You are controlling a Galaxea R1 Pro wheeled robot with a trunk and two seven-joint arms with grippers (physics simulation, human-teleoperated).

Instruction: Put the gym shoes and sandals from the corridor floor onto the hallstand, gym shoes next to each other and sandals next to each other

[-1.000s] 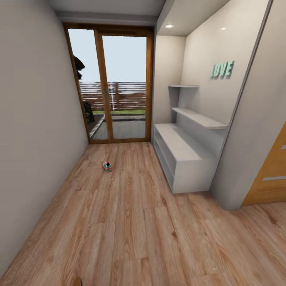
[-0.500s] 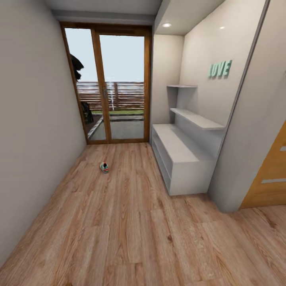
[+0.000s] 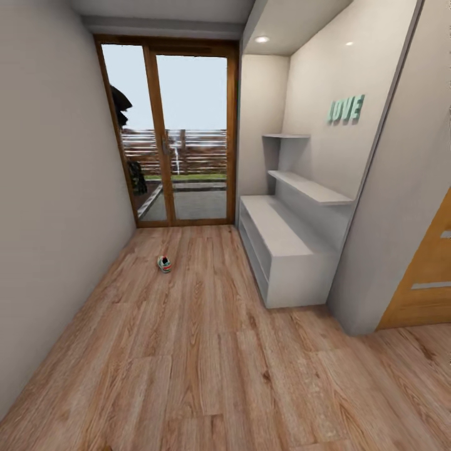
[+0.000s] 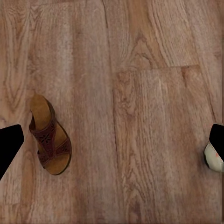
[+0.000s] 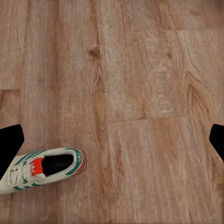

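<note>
My left gripper (image 4: 112, 144): jaws spread wide, holding nothing, above the corridor floor (image 4: 154, 107).
Sandal (image 4: 50, 136): flat on the planks beside one of my left fingertips (image 4: 9, 144).
My right gripper (image 5: 112, 144): wide apart, empty.
Gym shoe (image 5: 39, 169): on the floor near one right fingertip.
Second gym shoe (image 3: 165, 264): well ahead, on the floor.
Hallstand (image 3: 285, 241): ahead, to my right.

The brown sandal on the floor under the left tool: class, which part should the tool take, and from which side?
Probably the wide dark strap of the sandal, taken from above with one fingertip either side. It lies flat, sole down, on the plank floor, and the strap arches over the footbed, the only raised part to pinch.
</note>
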